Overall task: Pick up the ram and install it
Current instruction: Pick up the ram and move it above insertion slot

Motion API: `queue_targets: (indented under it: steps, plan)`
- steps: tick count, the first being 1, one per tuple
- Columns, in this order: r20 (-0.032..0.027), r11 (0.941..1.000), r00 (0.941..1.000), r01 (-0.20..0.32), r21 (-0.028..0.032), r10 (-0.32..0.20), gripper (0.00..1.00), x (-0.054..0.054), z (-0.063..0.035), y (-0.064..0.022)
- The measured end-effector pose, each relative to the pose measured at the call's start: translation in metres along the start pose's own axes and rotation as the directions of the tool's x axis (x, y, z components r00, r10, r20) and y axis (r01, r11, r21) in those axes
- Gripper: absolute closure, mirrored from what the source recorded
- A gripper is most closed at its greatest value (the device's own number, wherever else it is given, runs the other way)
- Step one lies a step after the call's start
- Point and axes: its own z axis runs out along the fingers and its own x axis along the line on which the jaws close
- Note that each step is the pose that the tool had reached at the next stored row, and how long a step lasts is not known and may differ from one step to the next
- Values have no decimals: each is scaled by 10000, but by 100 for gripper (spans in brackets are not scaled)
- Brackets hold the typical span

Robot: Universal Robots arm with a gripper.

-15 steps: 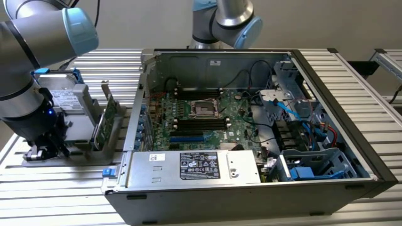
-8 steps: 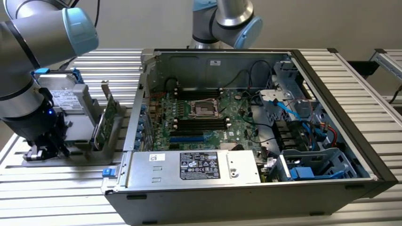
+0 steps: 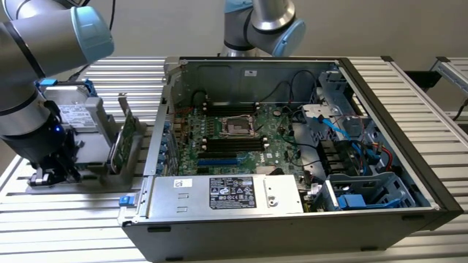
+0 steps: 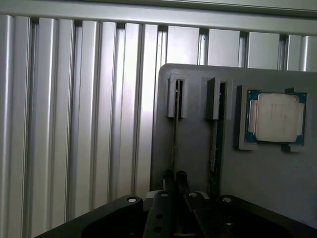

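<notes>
The hand (image 4: 175, 181) is clenched on the ram (image 4: 174, 141). Its two fingers pinch the near edge of the thin stick, which stands edge-on in a slot of the grey holder (image 4: 194, 124). A second stick (image 4: 215, 148) stands in the neighbouring slot, and a CPU (image 4: 276, 117) lies in a pocket just beside that. In the exterior view the hand (image 3: 52, 174) is low over this holder at the exterior view's left. It is well apart from the open computer case (image 3: 409, 148), where the motherboard (image 3: 245, 134) lies with memory slots (image 3: 232, 144) that appear empty.

The step in hand looks like the pick from the holder. To do it well, the pull should run straight along the slot guides with no tilt, since so thin a stick could bind or flex. The neighbouring stick is close, so any sideways drift risks a knock.

The tabletop (image 3: 80, 211) is ribbed aluminium profile with open grooves. A wider expansion card (image 3: 120, 137) stands upright on the holder, near the case. A plain grey wall (image 3: 161, 27) closes the room behind.
</notes>
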Motion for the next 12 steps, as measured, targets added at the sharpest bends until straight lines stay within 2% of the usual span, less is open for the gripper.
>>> queue_targets:
  steps: [12]
  plan:
    - [232, 10000, 9997, 11, 7, -11, 87, 0, -117, 5]
